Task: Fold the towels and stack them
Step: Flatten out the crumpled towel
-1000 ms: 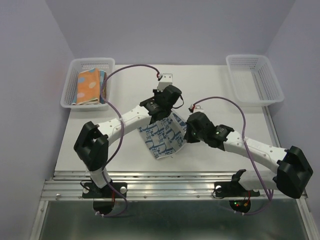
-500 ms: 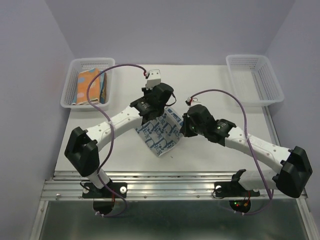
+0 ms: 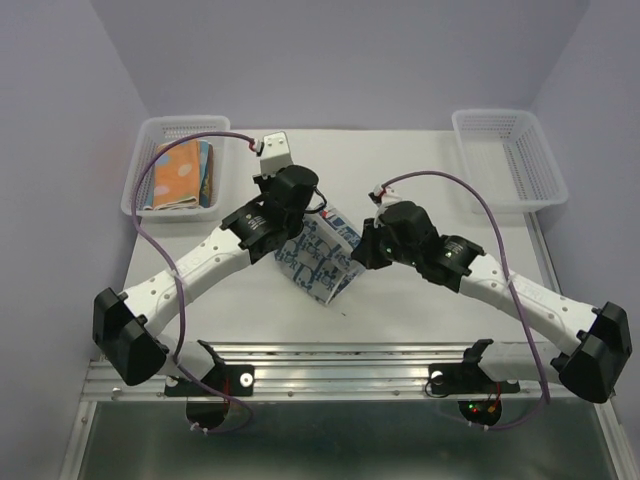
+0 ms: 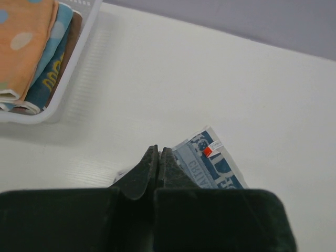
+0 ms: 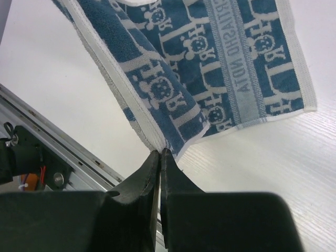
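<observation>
A blue-white patterned towel [image 3: 318, 262] lies doubled over at the middle of the table, partly lifted. My left gripper [image 3: 303, 222] is shut over its far-left edge; in the left wrist view the jaws [image 4: 158, 152] are closed, with the towel's red-tagged corner [image 4: 212, 165] just to their right. My right gripper [image 3: 365, 255] is shut on the towel's right edge; in the right wrist view it [image 5: 160, 152] pinches the white hem of the towel [image 5: 210, 63]. Folded towels, an orange dotted one [image 3: 178, 172] on top, lie in the left basket [image 3: 140, 190].
An empty white mesh basket [image 3: 510, 155] stands at the back right. The left basket's rim [image 4: 68, 89] and its orange towel [image 4: 23, 37] show at the upper left of the left wrist view. A metal rail [image 3: 340, 355] runs along the table's near edge.
Both grippers have moved left and a little farther back, carrying the blue-white towel with them. The left arm has swung out to the left. Both jaws stay shut.
</observation>
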`<action>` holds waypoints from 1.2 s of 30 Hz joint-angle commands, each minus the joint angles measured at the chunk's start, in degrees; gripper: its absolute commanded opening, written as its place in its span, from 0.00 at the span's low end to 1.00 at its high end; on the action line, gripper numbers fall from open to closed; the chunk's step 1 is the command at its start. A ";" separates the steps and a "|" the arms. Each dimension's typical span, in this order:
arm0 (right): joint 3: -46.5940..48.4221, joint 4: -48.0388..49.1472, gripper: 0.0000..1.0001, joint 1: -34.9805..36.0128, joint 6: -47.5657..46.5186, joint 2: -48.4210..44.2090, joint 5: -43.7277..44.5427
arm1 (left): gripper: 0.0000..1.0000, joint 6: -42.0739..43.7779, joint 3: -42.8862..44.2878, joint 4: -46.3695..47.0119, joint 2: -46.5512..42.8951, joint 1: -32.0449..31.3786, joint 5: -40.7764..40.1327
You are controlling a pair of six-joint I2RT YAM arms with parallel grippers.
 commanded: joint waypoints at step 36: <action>58.13 -19.11 0.01 8.65 -18.60 3.09 -16.65 | 0.00 -4.24 10.83 -0.10 -31.04 5.48 29.01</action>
